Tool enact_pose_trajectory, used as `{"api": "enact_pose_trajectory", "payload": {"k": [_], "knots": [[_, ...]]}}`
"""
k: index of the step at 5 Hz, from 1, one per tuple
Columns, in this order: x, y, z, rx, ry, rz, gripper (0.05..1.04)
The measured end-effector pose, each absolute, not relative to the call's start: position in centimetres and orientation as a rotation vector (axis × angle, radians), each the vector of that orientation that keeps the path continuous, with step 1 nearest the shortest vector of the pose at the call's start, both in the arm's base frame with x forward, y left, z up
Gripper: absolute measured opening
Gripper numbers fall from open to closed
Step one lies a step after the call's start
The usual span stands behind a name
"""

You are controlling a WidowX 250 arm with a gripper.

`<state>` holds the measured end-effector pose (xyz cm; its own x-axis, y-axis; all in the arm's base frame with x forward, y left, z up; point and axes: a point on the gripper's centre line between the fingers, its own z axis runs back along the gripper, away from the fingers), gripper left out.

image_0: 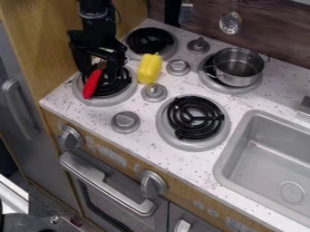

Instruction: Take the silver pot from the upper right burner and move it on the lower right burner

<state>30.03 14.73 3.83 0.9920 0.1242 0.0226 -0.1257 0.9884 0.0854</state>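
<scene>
My black gripper (99, 71) hangs over the lower left burner, its two fingers apart, well to the left of the pot. The silver pot (239, 69), open-topped with thin wire handles, stands upright on the upper right burner (254, 89). Below and left of it lies the lower right burner (195, 117), a black coil in a grey ring with nothing on it.
A red object (92, 84) lies on the lower left burner (110, 99), by my gripper. A yellow object (149, 69) sits between the left burners and the knobs. The sink (266, 158) is at right; utensils hang behind.
</scene>
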Motion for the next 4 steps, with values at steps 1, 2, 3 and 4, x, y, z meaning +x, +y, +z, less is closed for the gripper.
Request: {"api": "enact_pose_trajectory", "payload": {"k": [1,2,3,4], "knots": [[29.7,14.4,2.6,0.069,0.019,0.125,0.997],[30.5,12.9,1.9,0.051,0.023,0.087,0.997],[32.4,9.8,2.1,0.028,-0.013,0.010,0.997],[34.7,5.9,2.2,-0.017,-0.106,-0.094,0.997]]}}
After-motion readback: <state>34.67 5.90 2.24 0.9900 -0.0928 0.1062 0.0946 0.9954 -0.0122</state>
